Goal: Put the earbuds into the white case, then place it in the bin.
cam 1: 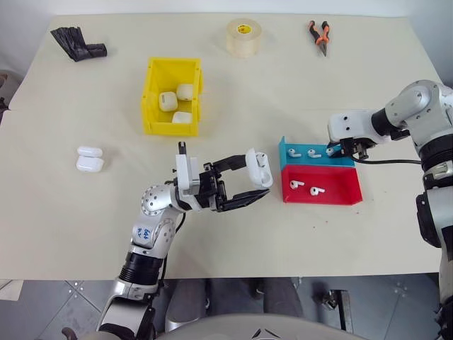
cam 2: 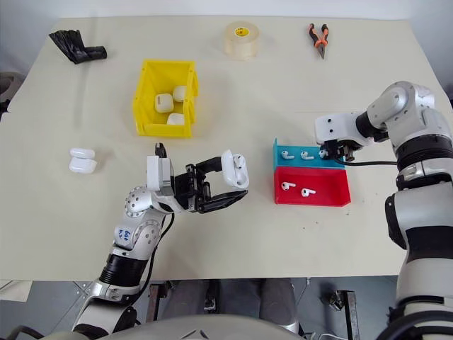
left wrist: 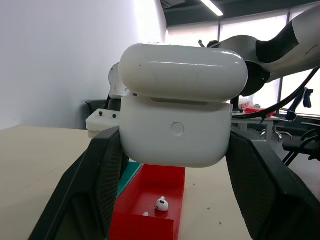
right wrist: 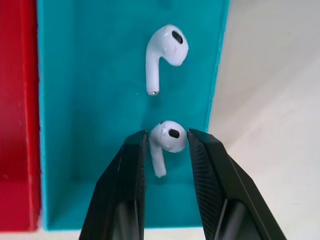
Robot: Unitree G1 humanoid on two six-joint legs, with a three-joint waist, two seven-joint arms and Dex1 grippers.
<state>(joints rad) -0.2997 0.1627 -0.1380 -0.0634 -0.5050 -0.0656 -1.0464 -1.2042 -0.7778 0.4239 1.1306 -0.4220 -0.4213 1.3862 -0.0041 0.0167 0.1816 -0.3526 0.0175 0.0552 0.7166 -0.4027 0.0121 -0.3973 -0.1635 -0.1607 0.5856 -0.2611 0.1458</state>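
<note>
My left gripper (cam 1: 255,180) is shut on a white case (cam 1: 260,168) with its lid flipped up, held above the table left of the trays; the wrist view shows the case (left wrist: 182,125) from behind. At the right end of the blue tray (cam 1: 283,146), my right gripper (cam 1: 342,150) points down. Its fingers (right wrist: 130,170) press both sides of one earbud (right wrist: 167,137). Another earbud (right wrist: 167,50) lies just beyond it. The red tray (cam 1: 347,198) holds two earbuds (cam 1: 296,185). The yellow bin (cam 1: 152,106) stands at the back left with three cases inside.
One more white case lies open on the table's left. A tape roll (cam 1: 243,37), orange-handled pliers (cam 1: 319,35) and a black crumpled object (cam 1: 78,42) lie along the far edge.
</note>
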